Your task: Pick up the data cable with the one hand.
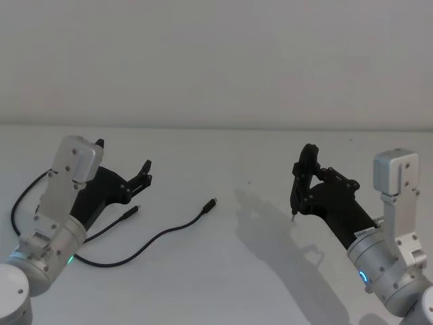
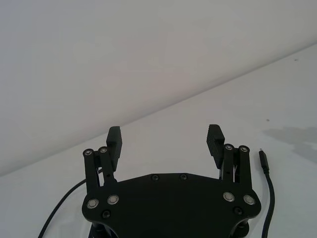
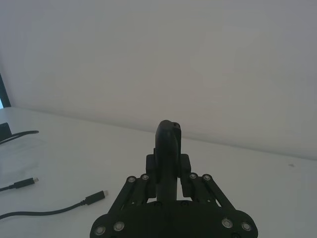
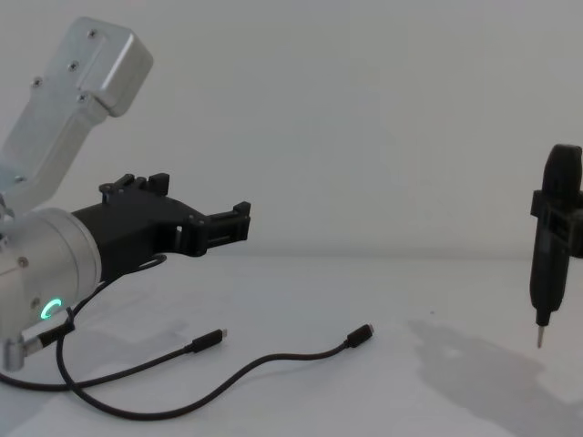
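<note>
One left gripper point(image 2: 165, 134), jaws wide apart

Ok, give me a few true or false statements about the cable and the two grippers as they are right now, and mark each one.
1. The left gripper has its fingers spread open. True.
2. The data cable is clamped in the left gripper. False: it lies loose on the table, and nothing sits between the left gripper's fingers.
3. The right gripper has its fingers closed together. True.
4. The data cable lies closer to the right gripper than to the left one. False: it lies on the robot's left side, running under the left arm, with bare table between it and the right gripper.
</note>
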### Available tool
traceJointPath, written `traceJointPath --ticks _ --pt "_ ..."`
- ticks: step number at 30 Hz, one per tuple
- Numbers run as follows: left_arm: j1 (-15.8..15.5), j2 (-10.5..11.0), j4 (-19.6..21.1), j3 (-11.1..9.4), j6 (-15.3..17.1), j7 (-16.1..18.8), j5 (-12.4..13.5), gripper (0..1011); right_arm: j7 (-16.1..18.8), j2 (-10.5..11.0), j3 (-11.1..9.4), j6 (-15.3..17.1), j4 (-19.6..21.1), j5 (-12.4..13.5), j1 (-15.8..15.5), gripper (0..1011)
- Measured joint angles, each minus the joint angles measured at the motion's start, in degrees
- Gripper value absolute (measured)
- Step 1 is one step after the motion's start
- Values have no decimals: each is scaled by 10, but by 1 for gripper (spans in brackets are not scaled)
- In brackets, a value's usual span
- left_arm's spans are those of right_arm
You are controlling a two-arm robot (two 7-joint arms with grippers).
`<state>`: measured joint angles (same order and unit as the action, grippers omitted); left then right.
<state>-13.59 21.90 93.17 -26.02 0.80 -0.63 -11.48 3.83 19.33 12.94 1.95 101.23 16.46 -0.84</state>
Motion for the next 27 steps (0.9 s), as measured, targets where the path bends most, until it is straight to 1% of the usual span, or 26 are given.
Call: traceJointPath --ticks 27 --pt "0 0 0 0 0 0 0 1001 0 0 0 0 0 0 0 275"
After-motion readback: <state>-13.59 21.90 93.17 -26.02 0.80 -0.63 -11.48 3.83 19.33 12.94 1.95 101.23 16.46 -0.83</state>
